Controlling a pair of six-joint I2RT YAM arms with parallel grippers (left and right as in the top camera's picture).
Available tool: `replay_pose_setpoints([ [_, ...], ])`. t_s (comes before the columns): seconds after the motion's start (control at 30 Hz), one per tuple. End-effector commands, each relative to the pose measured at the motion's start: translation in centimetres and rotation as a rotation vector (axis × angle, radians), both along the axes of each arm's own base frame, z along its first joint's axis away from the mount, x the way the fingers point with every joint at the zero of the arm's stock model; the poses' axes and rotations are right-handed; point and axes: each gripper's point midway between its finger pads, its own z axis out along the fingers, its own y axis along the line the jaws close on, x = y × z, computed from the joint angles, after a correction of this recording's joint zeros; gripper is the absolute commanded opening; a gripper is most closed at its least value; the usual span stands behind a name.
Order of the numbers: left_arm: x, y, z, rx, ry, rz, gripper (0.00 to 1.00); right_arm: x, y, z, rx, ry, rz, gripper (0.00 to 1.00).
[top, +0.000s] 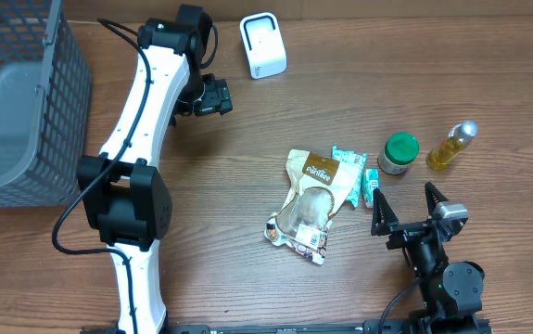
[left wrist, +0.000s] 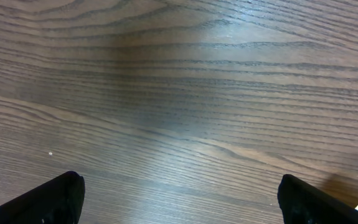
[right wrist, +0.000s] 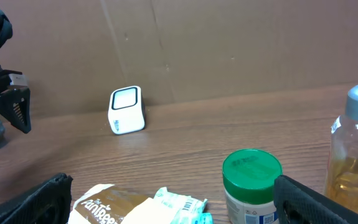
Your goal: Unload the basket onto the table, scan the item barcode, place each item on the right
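A white barcode scanner (top: 263,44) stands at the table's far edge, also seen in the right wrist view as a scanner (right wrist: 127,110) against the back wall. Items lie mid-table: a brown snack pouch (top: 310,199), teal packets (top: 354,174), a green-lidded jar (top: 399,153) and a yellow oil bottle (top: 451,147). My right gripper (top: 403,197) is open just in front of the jar (right wrist: 251,186), holding nothing. My left gripper (top: 218,97) is open over bare wood left of the scanner, and its fingers (left wrist: 60,199) frame only table.
A grey wire basket (top: 16,102) fills the far left corner. The white left arm (top: 136,121) stretches from the near edge up the left side. The bottle (right wrist: 356,155) stands right of the jar, and the pouch (right wrist: 113,208) lies left of the right gripper.
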Motion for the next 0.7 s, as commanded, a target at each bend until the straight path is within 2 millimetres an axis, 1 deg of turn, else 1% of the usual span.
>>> replay_pose_setpoints([
  [0.0,0.24,0.14,1.2,0.01,-0.034,-0.012,1.0,0.06,-0.23,-0.22,-0.008,-0.004,-0.012,1.0],
  [0.57,0.24,0.14,1.19,0.01,-0.034,-0.012,1.0,0.06,-0.23,-0.22,-0.008,-0.004,-0.012,1.0],
  [0.67,0.27,0.23,0.9,0.012,-0.028,-0.01,1.0,0.06,-0.23,-0.22,-0.008,-0.004,-0.012,1.0],
])
